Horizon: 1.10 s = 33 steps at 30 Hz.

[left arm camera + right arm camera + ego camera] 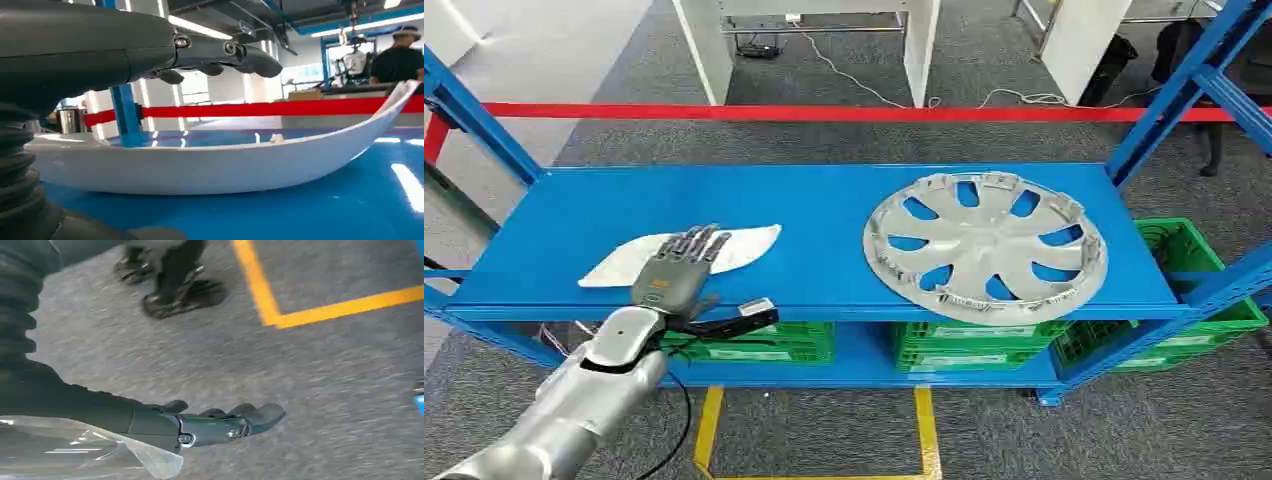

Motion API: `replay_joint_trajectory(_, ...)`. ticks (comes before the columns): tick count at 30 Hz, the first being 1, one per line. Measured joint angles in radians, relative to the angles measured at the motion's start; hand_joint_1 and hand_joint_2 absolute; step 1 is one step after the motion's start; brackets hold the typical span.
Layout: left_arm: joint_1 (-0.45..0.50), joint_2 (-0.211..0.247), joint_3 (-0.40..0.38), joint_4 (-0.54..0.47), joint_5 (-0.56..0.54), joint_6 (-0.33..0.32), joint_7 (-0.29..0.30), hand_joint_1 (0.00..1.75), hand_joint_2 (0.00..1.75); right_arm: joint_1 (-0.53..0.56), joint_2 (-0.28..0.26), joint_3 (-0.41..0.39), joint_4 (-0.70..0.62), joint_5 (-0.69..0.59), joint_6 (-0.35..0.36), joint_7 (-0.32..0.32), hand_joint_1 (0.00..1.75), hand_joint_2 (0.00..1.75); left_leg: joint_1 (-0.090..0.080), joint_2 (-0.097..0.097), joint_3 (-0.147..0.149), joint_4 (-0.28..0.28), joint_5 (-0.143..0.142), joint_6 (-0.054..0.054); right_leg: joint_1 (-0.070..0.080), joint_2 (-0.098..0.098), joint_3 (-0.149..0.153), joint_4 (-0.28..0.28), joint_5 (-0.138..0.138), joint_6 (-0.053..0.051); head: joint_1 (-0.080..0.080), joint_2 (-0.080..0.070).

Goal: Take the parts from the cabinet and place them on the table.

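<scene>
Blue metal shelf (824,215), glossy top, taken as landmark. Long white curved panel (742,245) lying on shelf's left half, long axis running along shelf length, slightly slanted, pointed tip toward shelf centre. Smooth plastic look, shallow boat-like curve with tip upswept in left wrist view (210,165).

Left hand (679,268) hovering over panel's middle, palm down, fingers (250,55) stretched out and apart above the panel, gripping nothing; contact with panel not seen.

Silver round wheel cover (984,245) flat on shelf's right half, spoked with cut-outs, clip tabs around rim, well apart from panel.

Right hand (220,422) hanging over grey carpet floor (325,380), fingers extended, holding nothing. Yellow tape line (320,312) on floor.

Green plastic crates (969,345) on lower level under shelf top. Red bar (824,112) behind shelf.
</scene>
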Motion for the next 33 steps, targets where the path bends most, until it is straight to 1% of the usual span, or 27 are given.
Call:
replay_joint_trajectory(2, -0.016, 0.003, 0.0, 0.016, -0.015, -0.009, 0.022, 0.0, 1.75, 0.001, 0.0, 0.0, 0.0, -0.021, 0.038, 0.002, 1.75, 1.75, 0.0, 0.0, 0.0, 0.0, 0.0, 0.0, 0.0, 0.0, 0.0, 0.0, 0.0, 0.0, 0.0, 0.0)
replay_joint_trajectory(5, -0.031, 0.005, 0.001, 0.039, -0.021, 0.005, 0.057, 0.0, 1.75, 0.002, 0.0, 0.0, 0.0, -0.021, 0.049, 0.034, 1.75, 1.75, 0.0, 0.0, 0.0, 0.0, 0.0, 0.0, 0.0, 0.0, 0.0, 0.0, 0.0, 0.0, 0.0, 0.0)
replay_joint_trajectory(6, -0.034, 0.006, 0.001, 0.047, -0.021, 0.01, 0.065, 0.0, 1.75, 0.003, 0.001, 0.0, 0.0, -0.018, 0.052, 0.04, 1.66, 1.75, 0.0, 0.0, 0.0, 0.0, 0.0, 0.0, 0.0, 0.0, 0.0, 0.0, 0.0, 0.0, 0.0, 0.0)
replay_joint_trajectory(8, -0.04, 0.008, 0.001, 0.057, -0.021, 0.014, 0.071, 0.0, 1.75, 0.004, 0.001, 0.0, 0.0, -0.015, 0.053, 0.045, 1.66, 1.75, 0.0, 0.0, 0.0, 0.0, 0.0, 0.0, 0.0, 0.0, 0.0, 0.0, 0.0, 0.0, 0.0, 0.0)
replay_joint_trajectory(9, -0.043, 0.009, 0.001, 0.061, -0.022, 0.016, 0.078, 0.0, 1.75, 0.005, 0.001, 0.0, 0.0, -0.012, 0.055, 0.048, 1.71, 1.75, 0.0, 0.0, 0.0, 0.0, 0.0, 0.0, 0.0, 0.0, 0.0, 0.0, 0.0, 0.0, 0.0, 0.0)
replay_joint_trajectory(10, -0.044, 0.009, 0.001, 0.065, -0.021, 0.017, 0.086, 0.0, 1.75, 0.004, 0.001, 0.0, 0.0, -0.011, 0.056, 0.05, 1.69, 1.75, 0.0, 0.0, 0.0, 0.0, 0.0, 0.0, 0.0, 0.0, 0.0, 0.0, 0.0, 0.0, 0.0, 0.0)
replay_joint_trajectory(11, -0.045, 0.01, 0.001, 0.065, -0.022, 0.018, 0.089, 0.0, 1.75, 0.004, 0.001, 0.0, 0.0, -0.009, 0.057, 0.051, 1.71, 1.75, 0.0, 0.0, 0.0, 0.0, 0.0, 0.0, 0.0, 0.0, 0.0, 0.0, 0.0, 0.0, 0.0, 0.0)
replay_joint_trajectory(12, -0.047, 0.012, 0.0, 0.069, -0.022, 0.018, 0.105, 0.0, 1.75, 0.005, 0.002, 0.0, -0.001, -0.008, 0.063, 0.056, 1.75, 1.75, 0.0, 0.0, 0.0, 0.0, 0.0, 0.0, 0.0, 0.0, 0.0, 0.0, 0.0, 0.0, 0.0, 0.0)
replay_joint_trajectory(14, -0.056, 0.014, -0.002, 0.082, -0.022, 0.015, 0.133, 0.0, 1.75, 0.006, 0.009, 0.0, -0.012, -0.003, 0.077, 0.062, 1.75, 1.75, 0.0, 0.0, 0.0, 0.0, 0.0, 0.0, 0.0, 0.0, 0.0, 0.0, 0.0, 0.0, 0.0, 0.0)
replay_joint_trajectory(17, -0.081, 0.022, -0.008, 0.107, -0.022, -0.021, 0.176, 0.0, 1.75, 0.008, 0.028, 0.0, -0.042, 0.011, 0.104, 0.064, 1.75, 1.75, 0.0, 0.0, 0.0, 0.0, 0.0, 0.0, 0.0, 0.0, 0.0, 0.0, 0.0, 0.0, 0.0, 0.0)
replay_joint_trajectory(22, -0.106, 0.028, -0.009, 0.133, -0.022, -0.045, 0.192, 0.0, 1.75, 0.01, 0.045, 0.0, -0.077, 0.013, 0.119, 0.067, 1.75, 1.75, 0.0, 0.0, 0.0, 0.0, 0.0, 0.0, 0.0, 0.0, 0.0, 0.0, 0.0, 0.0, 0.0, 0.0)
replay_joint_trajectory(25, -0.127, 0.031, -0.016, 0.158, -0.022, -0.089, 0.216, 0.0, 1.75, 0.01, 0.066, 0.0, -0.115, 0.021, 0.147, 0.073, 1.75, 1.75, 0.0, 0.0, 0.001, 0.0, 0.0, 0.0, 0.0, 0.0, 0.001, 0.0, 0.0, 0.0, 0.0, 0.0)
replay_joint_trajectory(28, -0.149, 0.033, -0.028, 0.181, -0.022, -0.116, 0.235, 0.0, 1.75, 0.011, 0.091, -0.001, -0.167, 0.031, 0.182, 0.08, 1.75, 1.75, 0.0, 0.0, 0.0, 0.0, 0.0, 0.0, 0.0, 0.0, 0.001, 0.0, 0.0, 0.0, 0.0, 0.0)
replay_joint_trajectory(29, -0.156, 0.034, -0.031, 0.192, -0.022, -0.119, 0.241, 0.0, 1.75, 0.012, 0.1, -0.002, -0.19, 0.032, 0.191, 0.08, 1.66, 1.75, 0.0, 0.0, 0.0, 0.0, 0.0, 0.0, 0.0, 0.0, 0.002, 0.0, 0.001, 0.0, 0.0, 0.0)
replay_joint_trajectory(30, -0.16, 0.034, -0.032, 0.198, -0.022, -0.119, 0.242, 0.0, 1.75, 0.012, 0.108, -0.002, -0.2, 0.033, 0.195, 0.081, 0.31, 1.75, 0.0, 0.0, 0.0, 0.0, 0.0, 0.0, 0.0, 0.0, 0.002, 0.0, 0.0, 0.0, 0.0, 0.0)
replay_joint_trajectory(31, -0.162, 0.034, -0.033, 0.202, -0.023, -0.121, 0.243, 0.98, 1.75, 0.013, 0.112, -0.002, -0.211, 0.035, 0.199, 0.082, 0.0, 1.75, 0.0, 0.0, 0.0, 0.0, 0.0, 0.0, 0.0, 0.0, 0.002, 0.0, 0.0, 0.0, 0.0, 0.0)
replay_joint_trajectory(32, -0.164, 0.034, -0.034, 0.206, -0.023, -0.122, 0.243, 1.75, 1.75, 0.013, 0.12, -0.002, -0.22, 0.036, 0.201, 0.082, 0.0, 1.75, 0.0, 0.0, 0.0, 0.0, 0.0, 0.0, 0.0, 0.0, 0.002, 0.0, 0.0, 0.0, 0.0, 0.0)
replay_joint_trajectory(33, -0.164, 0.034, -0.035, 0.21, -0.023, -0.126, 0.243, 1.75, 1.75, 0.014, 0.122, -0.002, -0.228, 0.037, 0.202, 0.082, 0.0, 1.75, 0.0, 0.0, 0.0, 0.0, 0.0, 0.0, 0.0, 0.0, 0.002, 0.0, 0.001, 0.0, 0.0, 0.0)
